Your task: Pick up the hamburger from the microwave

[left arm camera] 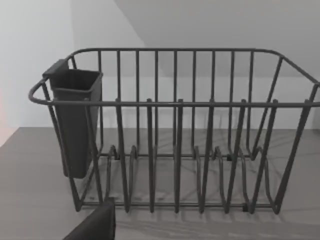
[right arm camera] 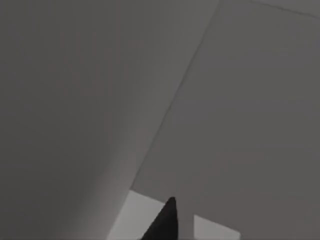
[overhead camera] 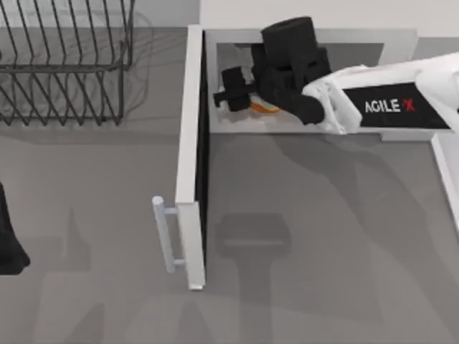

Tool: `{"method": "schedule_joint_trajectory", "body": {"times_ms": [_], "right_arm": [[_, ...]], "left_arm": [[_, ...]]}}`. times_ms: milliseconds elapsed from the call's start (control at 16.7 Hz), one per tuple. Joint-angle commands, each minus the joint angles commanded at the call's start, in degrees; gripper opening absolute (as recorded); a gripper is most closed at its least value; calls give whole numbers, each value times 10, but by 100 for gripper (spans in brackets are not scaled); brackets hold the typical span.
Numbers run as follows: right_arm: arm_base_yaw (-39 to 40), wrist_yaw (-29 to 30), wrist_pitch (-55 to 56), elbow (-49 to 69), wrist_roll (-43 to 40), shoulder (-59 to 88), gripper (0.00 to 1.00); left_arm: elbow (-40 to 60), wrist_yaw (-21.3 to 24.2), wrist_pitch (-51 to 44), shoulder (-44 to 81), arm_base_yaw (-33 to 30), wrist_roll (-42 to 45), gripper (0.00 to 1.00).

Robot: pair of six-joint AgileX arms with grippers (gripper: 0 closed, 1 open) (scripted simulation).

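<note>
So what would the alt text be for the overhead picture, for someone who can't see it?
Seen from above, the right arm's gripper reaches into the open microwave, right at a small orange hamburger that the arm mostly hides. The microwave's door is swung wide open, a dark wire rack stands at the table's far left, and the left arm sits parked at the left edge.

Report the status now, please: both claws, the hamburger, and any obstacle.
Right claw inside the microwave, at the hamburger; grip not confirmed. Left arm parked at table's left edge, facing the wire rack. Microwave door open, no obstacle seen.
</note>
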Motion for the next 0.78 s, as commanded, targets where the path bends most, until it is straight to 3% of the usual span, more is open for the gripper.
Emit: {"method": "schedule_joint_trajectory", "body": {"times_ms": [300,780], "right_arm": [[8,51,18,-94,19,-94,0],[35,201,73,-416,74,-414,0]], "left_arm": [[0,0,0,0,0,0,100],[0,0,0,0,0,0,100]]}}
